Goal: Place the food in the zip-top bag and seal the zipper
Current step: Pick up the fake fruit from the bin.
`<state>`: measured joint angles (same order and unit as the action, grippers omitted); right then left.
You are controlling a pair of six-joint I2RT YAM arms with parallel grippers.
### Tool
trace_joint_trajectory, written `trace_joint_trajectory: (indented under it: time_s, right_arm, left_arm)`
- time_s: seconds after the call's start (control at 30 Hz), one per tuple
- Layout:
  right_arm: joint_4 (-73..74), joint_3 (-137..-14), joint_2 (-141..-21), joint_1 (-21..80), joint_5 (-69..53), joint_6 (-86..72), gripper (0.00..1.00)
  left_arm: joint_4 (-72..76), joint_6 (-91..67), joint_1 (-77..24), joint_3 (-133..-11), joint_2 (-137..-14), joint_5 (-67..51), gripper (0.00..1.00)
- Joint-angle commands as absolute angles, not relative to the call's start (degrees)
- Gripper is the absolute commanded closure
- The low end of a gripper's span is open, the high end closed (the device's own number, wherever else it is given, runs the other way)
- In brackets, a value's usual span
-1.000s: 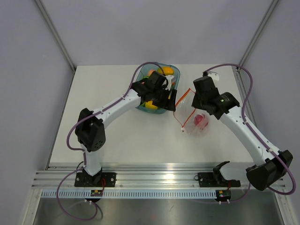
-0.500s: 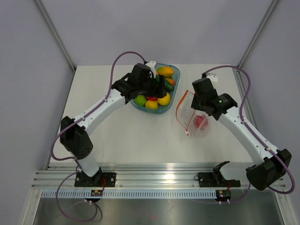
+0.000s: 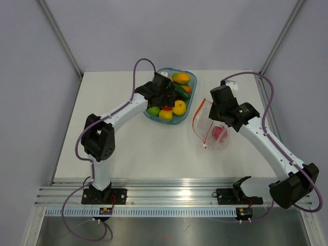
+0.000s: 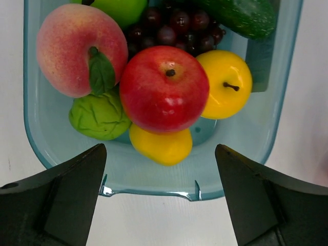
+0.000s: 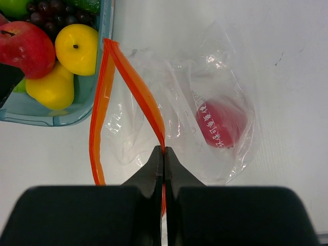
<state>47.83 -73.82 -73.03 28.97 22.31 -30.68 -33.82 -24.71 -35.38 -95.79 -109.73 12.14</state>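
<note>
1 red fruit (image 5: pixel 221 124) inside zip-top bag (image 5: pixel 130 128)

White table (image 3: pixel 154 154), plain pale grey walls (image 3: pixel 169 31) behind it and at both sides, slanting metal posts (image 3: pixel 58 36) at its far corners, ribbed aluminium rail (image 3: pixel 174 197) along its near edge, even soft light
</note>
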Motion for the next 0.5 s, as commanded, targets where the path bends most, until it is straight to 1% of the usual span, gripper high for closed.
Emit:
trace_joint_trajectory:
  time_s: [0.0, 0.23, 0.37, 0.47]
  right_arm:
    - [46.58, -73.65, -71.02, 28.74, 21.8, -29.88, 1.0]
    - [46.06, -73.83, -71.72, 28.74, 21.01, -29.62, 1.0]
    - [45.7, -73.74, -72.16, 28.74, 20.74, -29.53, 1.0]
    - [45.35, -73.65, -72.25, 28.83, 20.48, -29.44, 1.0]
  left_arm:
    - [-30.85, -27.16, -34.54, -98.96, -110.65, 14.85, 0.1]
    - [-31.2, -29.44, -34.54, -102.57, -115.04, 15.12, 0.07]
    - [-29.97, -31.28, -34.54, -102.3, -115.84, 14.06, 0.07]
    - [-29.8, -32.25, -34.54, -102.66, -116.89, 14.41, 0.09]
